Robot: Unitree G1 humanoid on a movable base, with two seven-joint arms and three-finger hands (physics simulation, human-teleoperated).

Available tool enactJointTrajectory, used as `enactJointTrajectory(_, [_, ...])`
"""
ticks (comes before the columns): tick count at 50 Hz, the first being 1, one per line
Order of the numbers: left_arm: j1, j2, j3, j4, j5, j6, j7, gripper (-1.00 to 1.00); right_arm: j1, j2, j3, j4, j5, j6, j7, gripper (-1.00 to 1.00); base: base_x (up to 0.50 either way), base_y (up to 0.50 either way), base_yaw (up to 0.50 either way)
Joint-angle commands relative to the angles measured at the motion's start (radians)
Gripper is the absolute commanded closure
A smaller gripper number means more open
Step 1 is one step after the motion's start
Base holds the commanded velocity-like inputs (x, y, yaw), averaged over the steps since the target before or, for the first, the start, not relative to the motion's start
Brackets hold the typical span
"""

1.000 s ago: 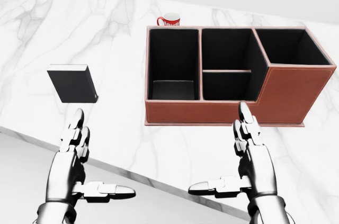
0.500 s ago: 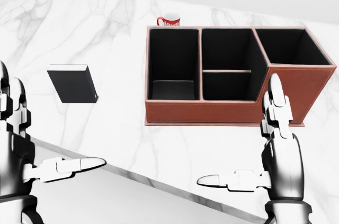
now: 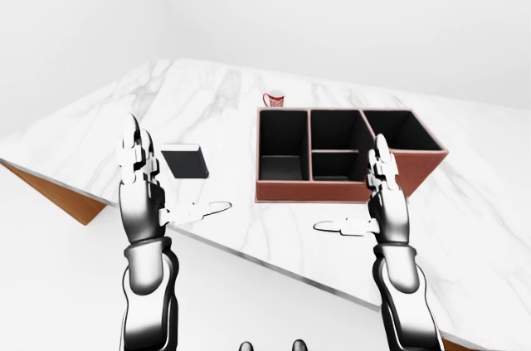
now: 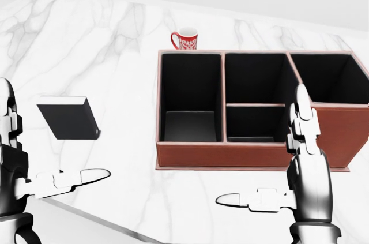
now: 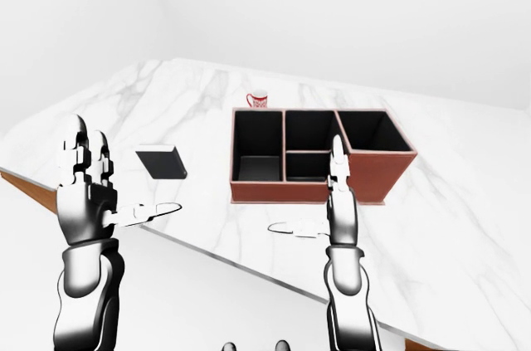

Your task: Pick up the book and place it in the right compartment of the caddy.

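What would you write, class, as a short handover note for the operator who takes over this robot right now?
Left hand: open, raised, holding nothing.
Right hand: open, raised, holding nothing, in front of the caddy in the head view.
Book: upright on the marble table, left of the caddy, untouched.
Right compartment: nothing visible inside.
Red mug: beyond the caddy, not part of the job.
Done: nothing.
Left: grasp the book, carry it over, place it in the right compartment.

One book (image 4: pixel 67 117), one caddy (image 4: pixel 230 156) with four compartments, one red mug (image 4: pixel 185 40), one marble table (image 4: pixel 109 48), two hands: left (image 3: pixel 139 187), right (image 3: pixel 383 199).
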Motion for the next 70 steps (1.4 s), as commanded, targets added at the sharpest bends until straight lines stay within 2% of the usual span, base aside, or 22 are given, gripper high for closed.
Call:
enactJointTrajectory(1, [-0.001, 0.0, 0.0, 0.004, 0.001, 0.0, 0.0, -1.0, 0.008, 0.001, 0.001, 0.011, 0.0, 0.0, -0.002, -1.0, 0.35, 0.14, 0.0])
enactJointTrajectory(10, [-0.001, 0.001, 0.0, 0.005, -0.001, 0.0, -0.001, -1.0, 0.006, 0.0, 0.001, 0.022, 0.004, 0.0, 0.001, -1.0, 0.35, 0.14, 0.0])
enactJointTrajectory(14, [-0.002, 0.0, 0.0, 0.002, 0.0, 0.0, -0.001, -1.0, -0.005, 0.002, 0.004, -0.089, 0.008, 0.0, 0.021, -1.0, 0.35, 0.14, 0.0])
enactJointTrajectory(21, [-0.002, 0.0, -0.001, 0.004, -0.001, 0.0, 0.0, -1.0, -0.005, 0.0, 0.006, -0.088, 0.013, 0.0, 0.026, -1.0, 0.31, 0.12, 0.0])
enactJointTrajectory(29, [-0.001, 0.001, -0.001, 0.004, -0.002, 0.0, -0.004, -1.0, 0.008, 0.0, 0.01, 0.013, 0.012, 0.0, 0.016, -1.0, 0.0, 0.0, 0.0])
enactJointTrajectory(30, [-0.003, 0.001, 0.0, 0.006, -0.003, 0.0, -0.003, -1.0, 0.0, 0.001, 0.01, -0.052, 0.014, 0.0, 0.026, -1.0, 0.0, 0.0, 0.0])
enactJointTrajectory(34, [-0.003, 0.001, 0.0, 0.009, -0.002, 0.0, -0.002, -1.0, -0.003, 0.001, 0.01, -0.084, 0.016, 0.0, 0.03, -1.0, 0.0, 0.0, 0.0])
enactJointTrajectory(37, [-0.003, 0.001, 0.0, 0.013, -0.001, 0.0, -0.001, -1.0, 0.008, 0.0, 0.008, -0.002, 0.014, 0.0, 0.016, -1.0, 0.0, 0.0, 0.0])
enactJointTrajectory(39, [-0.005, 0.001, -0.001, 0.013, 0.004, 0.0, 0.001, -1.0, -0.001, 0.001, 0.008, -0.058, 0.017, 0.0, 0.025, -1.0, 0.0, 0.0, 0.0])
enactJointTrajectory(42, [-0.009, 0.002, -0.003, 0.019, 0.019, 0.0, 0.003, -1.0, 0.003, 0.0, 0.007, -0.006, 0.018, 0.0, 0.017, -1.0, 0.0, 0.0, 0.0])
enactJointTrajectory(47, [-0.009, 0.002, -0.006, 0.022, 0.017, 0.0, 0.002, -1.0, -0.009, 0.0, 0.004, -0.065, 0.025, 0.0, 0.028, -1.0, 0.0, 0.0, 0.0])
enactJointTrajectory(50, [0.003, -0.002, -0.007, 0.015, -0.018, 0.0, -0.003, -1.0, 0.0, -0.002, -0.002, -0.06, 0.027, 0.0, 0.028, -1.0, 0.0, 0.0, 0.0])
enactJointTrajectory(58, [0.034, -0.003, 0.004, 0.071, -0.002, 0.0, -0.002, -1.0, 0.006, -0.007, -0.035, -0.082, 0.039, 0.0, 0.052, -1.0, 0.0, 0.0, 0.0])
enactJointTrajectory(61, [0.022, 0.003, 0.015, 0.084, -0.004, 0.0, -0.003, -1.0, 0.009, -0.005, -0.036, -0.039, 0.033, 0.0, 0.047, -1.0, 0.0, 0.0, 0.0])
enactJointTrajectory(63, [0.018, 0.008, 0.023, 0.1, 0.018, 0.0, -0.003, -1.0, 0.01, -0.003, -0.034, -0.024, 0.026, 0.0, 0.045, -1.0, 0.0, 0.0, 0.0])
enactJointTrajectory(66, [0.003, 0.017, 0.033, 0.155, 0.154, 0.0, 0.029, -1.0, 0.006, -0.004, -0.033, -0.019, 0.016, 0.0, 0.041, -1.0, 0.0, 0.0, 0.0])
enactJointTrajectory(69, [-0.016, 0.035, 0.045, 0.185, 0.221, 0.0, 0.044, -1.0, 0.008, -0.004, -0.029, -0.024, 0.01, 0.0, 0.042, -1.0, 0.0, 0.0, 0.0])
enactJointTrajectory(70, [-0.026, 0.044, 0.056, 0.216, 0.319, 0.0, 0.072, -1.0, 0.009, -0.004, -0.027, -0.025, 0.01, 0.0, 0.043, -1.0, 0.0, 0.0, 0.0])
